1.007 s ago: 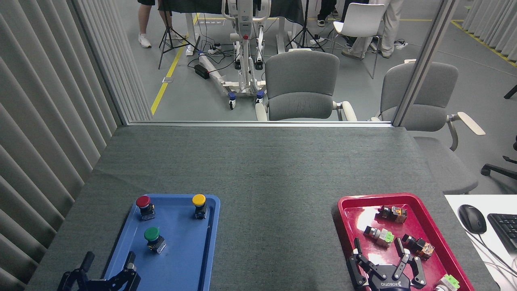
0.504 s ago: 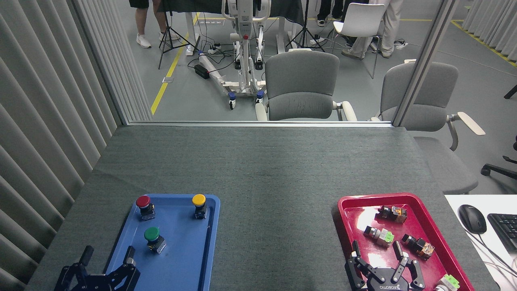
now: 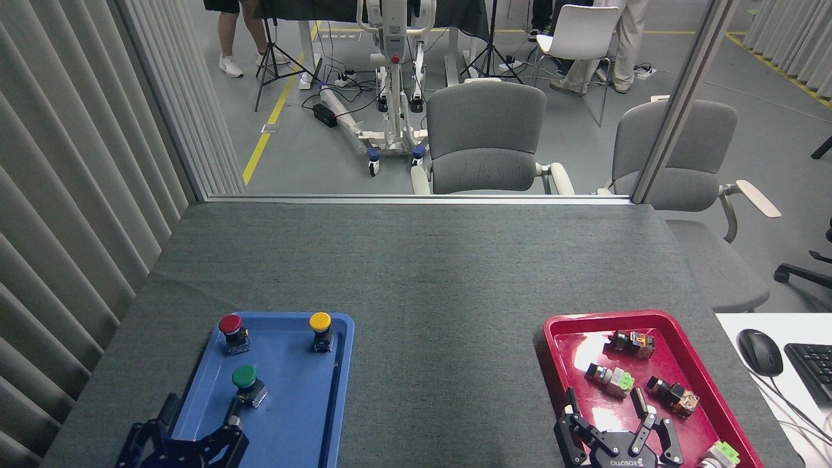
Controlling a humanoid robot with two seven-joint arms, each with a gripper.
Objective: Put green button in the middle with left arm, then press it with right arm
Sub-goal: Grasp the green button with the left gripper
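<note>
colours on the tabletop

the tabletop point(image 3: 442, 279) is dark grey felt. near its front left corner a blue tray point(image 3: 305, 416) carries a green button point(image 3: 245, 376), a red button point(image 3: 230, 324) and a yellow button point(image 3: 320, 322). near the front right corner lies a red tray point(image 3: 572, 338). both grippers are black.

Three buttons point(image 3: 246, 383) stand in the left tray point(image 3: 296, 416) on the bench point(image 3: 442, 292); small switches point(image 3: 611, 380) lie in the right tray point(image 3: 699, 370). Chairs point(image 3: 484, 140) stand behind.
</note>
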